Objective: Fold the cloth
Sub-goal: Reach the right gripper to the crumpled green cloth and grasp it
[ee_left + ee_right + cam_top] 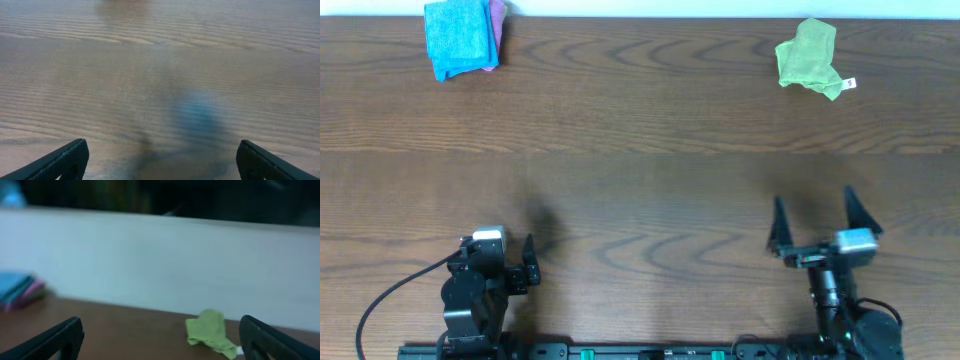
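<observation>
The lime-green cloth [808, 56] lies crumpled at the table's far right, its small white tag [849, 84] at the lower right edge. It also shows in the right wrist view [210, 332], far ahead between the fingers. My right gripper [812, 215] is open and empty near the front right, well short of the cloth. My left gripper [527, 262] is open and empty near the front left, its fingers [160, 162] over bare wood.
A folded bright blue cloth [458, 36] lies on a pink cloth [498, 22] at the far left; both show in the right wrist view [20, 291]. A white wall [165, 265] runs behind the table's far edge.
</observation>
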`<state>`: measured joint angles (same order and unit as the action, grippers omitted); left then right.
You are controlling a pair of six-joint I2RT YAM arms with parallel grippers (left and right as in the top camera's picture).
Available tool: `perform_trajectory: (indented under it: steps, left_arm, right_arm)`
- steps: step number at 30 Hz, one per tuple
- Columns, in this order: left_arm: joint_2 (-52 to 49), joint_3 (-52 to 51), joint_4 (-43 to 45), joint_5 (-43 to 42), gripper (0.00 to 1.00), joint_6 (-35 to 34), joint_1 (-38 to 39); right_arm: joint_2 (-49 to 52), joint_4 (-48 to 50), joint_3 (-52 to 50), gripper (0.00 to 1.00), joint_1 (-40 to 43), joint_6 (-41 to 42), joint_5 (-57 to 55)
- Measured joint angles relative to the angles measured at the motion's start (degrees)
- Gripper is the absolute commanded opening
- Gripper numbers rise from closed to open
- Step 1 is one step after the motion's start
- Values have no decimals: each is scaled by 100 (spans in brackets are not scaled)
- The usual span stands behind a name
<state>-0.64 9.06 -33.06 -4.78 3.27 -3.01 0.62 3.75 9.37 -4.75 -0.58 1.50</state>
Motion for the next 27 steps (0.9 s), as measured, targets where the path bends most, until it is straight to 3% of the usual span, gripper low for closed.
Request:
perform_trajectory:
  steps: [5, 11, 22, 27]
  left_arm:
    - [2, 0, 0, 0, 95, 0, 0]
    - [2, 0, -2, -2, 95, 0, 0]
    - [4, 0, 0, -2, 95, 0, 0]
    - [7, 0, 2, -2, 95, 0, 0]
  right_arm:
    - [492, 201, -4, 99, 2, 739, -1075]
    - [2514, 994, 245, 99, 326, 1327, -1381]
    - [7025, 1005, 3501, 99, 1362, 1403, -498]
    - [8929, 446, 5134, 99, 1749, 1377, 33]
